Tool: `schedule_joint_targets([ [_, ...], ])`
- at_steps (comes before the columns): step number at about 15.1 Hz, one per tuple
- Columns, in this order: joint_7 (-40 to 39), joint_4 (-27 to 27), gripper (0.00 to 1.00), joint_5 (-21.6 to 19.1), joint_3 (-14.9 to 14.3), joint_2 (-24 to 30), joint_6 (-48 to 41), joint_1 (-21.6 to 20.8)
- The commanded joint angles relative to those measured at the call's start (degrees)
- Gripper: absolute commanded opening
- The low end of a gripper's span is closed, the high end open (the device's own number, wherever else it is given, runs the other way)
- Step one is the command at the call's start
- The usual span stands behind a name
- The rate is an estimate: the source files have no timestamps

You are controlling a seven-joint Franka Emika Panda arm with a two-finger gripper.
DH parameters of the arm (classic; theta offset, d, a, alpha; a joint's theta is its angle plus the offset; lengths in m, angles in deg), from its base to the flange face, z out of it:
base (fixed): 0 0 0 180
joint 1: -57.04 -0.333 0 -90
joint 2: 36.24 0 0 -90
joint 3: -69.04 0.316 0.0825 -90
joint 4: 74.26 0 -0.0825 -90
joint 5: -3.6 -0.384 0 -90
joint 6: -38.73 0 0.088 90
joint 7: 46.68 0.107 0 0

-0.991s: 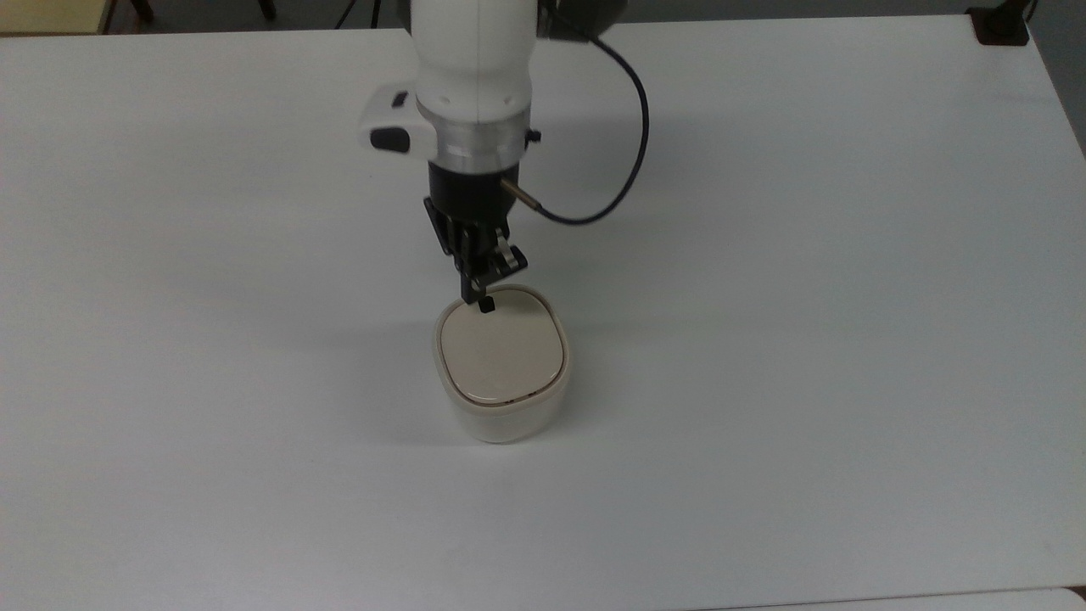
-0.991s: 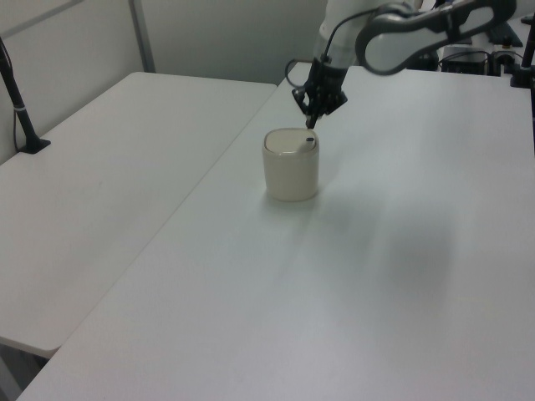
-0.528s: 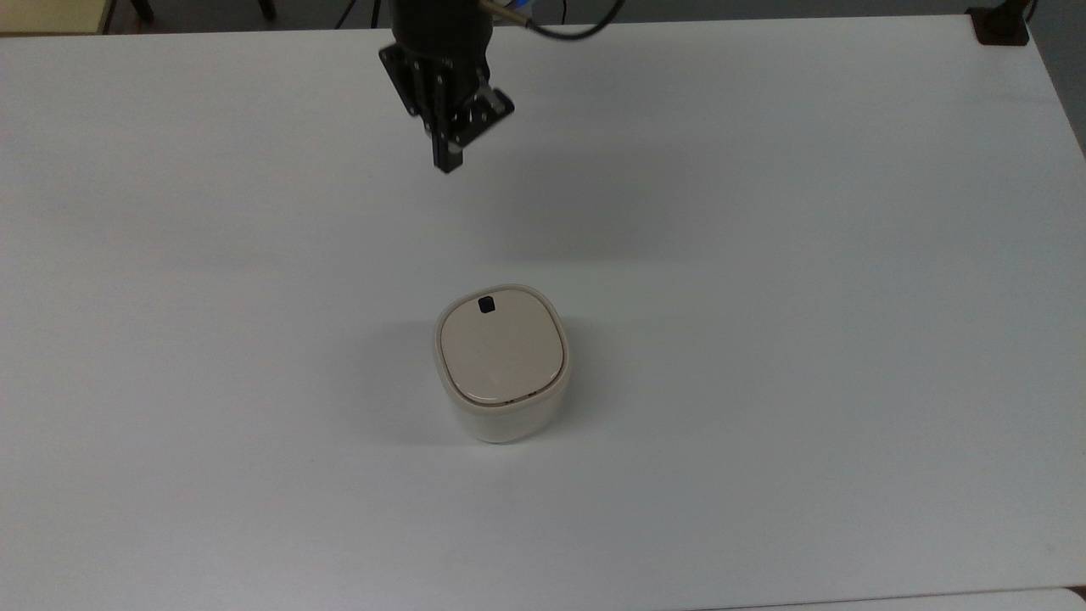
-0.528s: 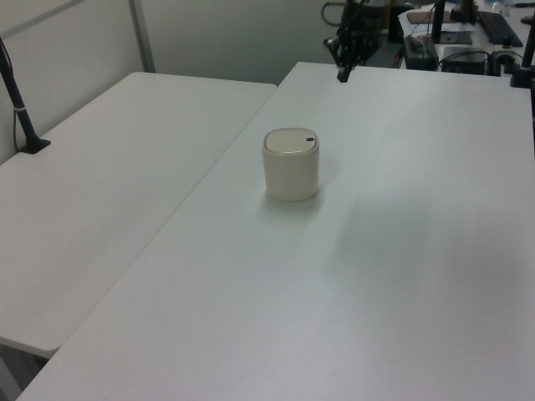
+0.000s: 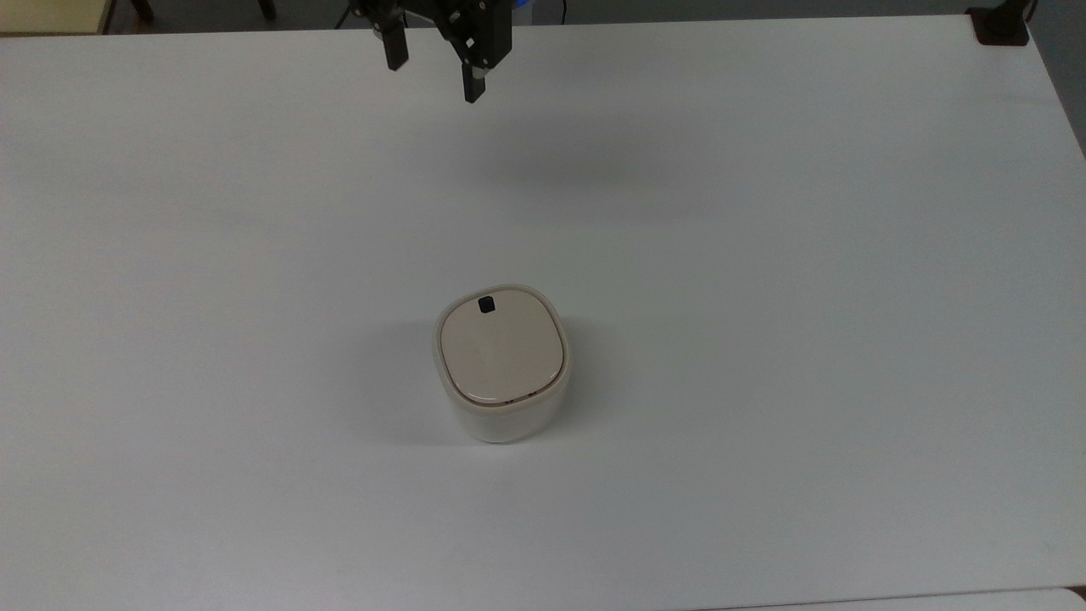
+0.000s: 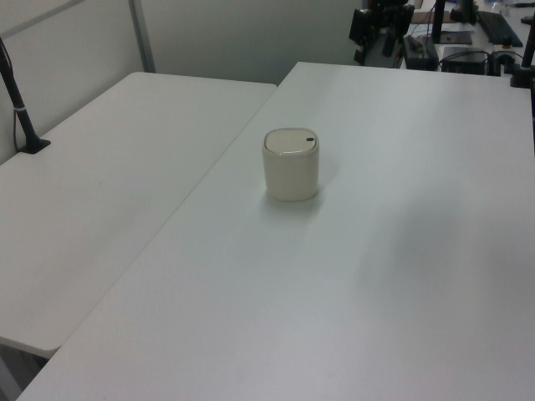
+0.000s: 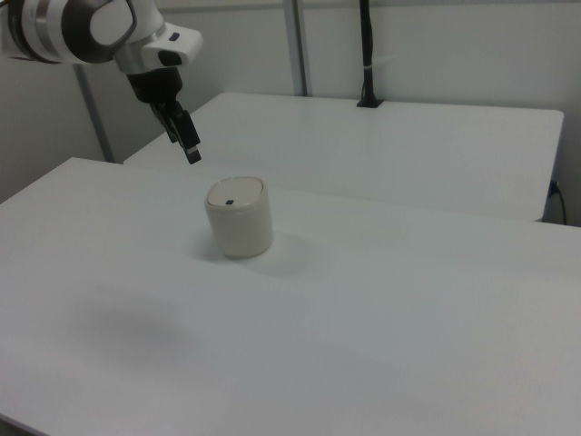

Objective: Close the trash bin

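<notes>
I've got the trash bin (image 5: 501,365) standing upright near the middle of the white counter (image 5: 806,255), its beige lid (image 5: 501,350) sitting flat and flush in the rim, the black square mark (image 5: 486,305) towards the top view's upper edge. My hand (image 5: 433,72) hangs high above the counter's far end, fingers spread wide, gripping nothing, well apart from the bin.

No readable text, label, brand, number or sign shows on anything in these views
</notes>
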Motion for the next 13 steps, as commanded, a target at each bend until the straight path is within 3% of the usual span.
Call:
schedule_joint_targets([
  [1,-10.8,2.18,1.0,-1.1,3.58,3.24,-5.19,4.06],
  [9,-29.02,0.68,1.0,-0.31,3.23,1.13,-6.1,3.97],
  [13,-29.92,0.68,1.0,-0.31,3.23,1.13,-6.54,3.53],
])
